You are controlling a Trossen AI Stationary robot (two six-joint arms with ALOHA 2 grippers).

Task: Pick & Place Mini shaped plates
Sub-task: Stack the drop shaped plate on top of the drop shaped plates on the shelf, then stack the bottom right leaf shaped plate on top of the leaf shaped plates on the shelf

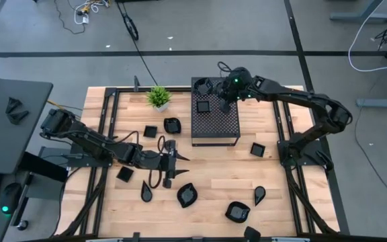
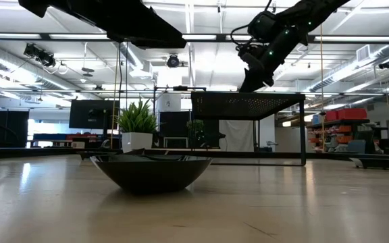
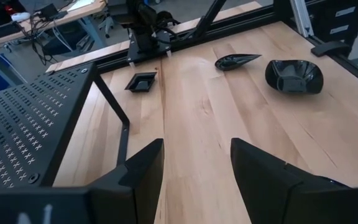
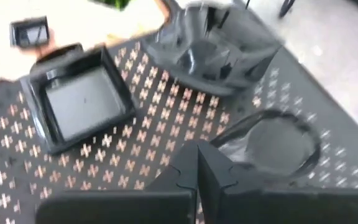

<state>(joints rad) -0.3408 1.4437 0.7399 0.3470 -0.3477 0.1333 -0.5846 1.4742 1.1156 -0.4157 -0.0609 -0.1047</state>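
Small glossy black plates lie scattered on the wooden table [image 1: 213,168], among them a square one [image 1: 257,149], a teardrop [image 1: 259,195] and a rounded one [image 1: 237,212]. More sit on the black perforated box [image 1: 215,124]: a square plate [image 4: 79,99] and a pile of plates [image 4: 204,43]. My right gripper [image 4: 197,171] is shut, low over the box top [image 1: 226,97], at the edge of a rounded plate. My left gripper [image 3: 197,180] is open over bare wood near the table's middle [image 1: 177,160], with nothing between its fingers. My right gripper comes down from above onto the box top, and its shut fingers [image 4: 222,174] stand at the near rim [image 4: 225,137] of the rounded plate. I cannot tell whether they touch it.
A green potted plant [image 1: 158,97] stands at the far edge, left of the box. One bowl-shaped plate [image 2: 150,172] sits close to the low camera. Black frame rails [image 1: 106,134] run along the table's left and right sides. Bare wood lies ahead of the left gripper [image 3: 197,112].
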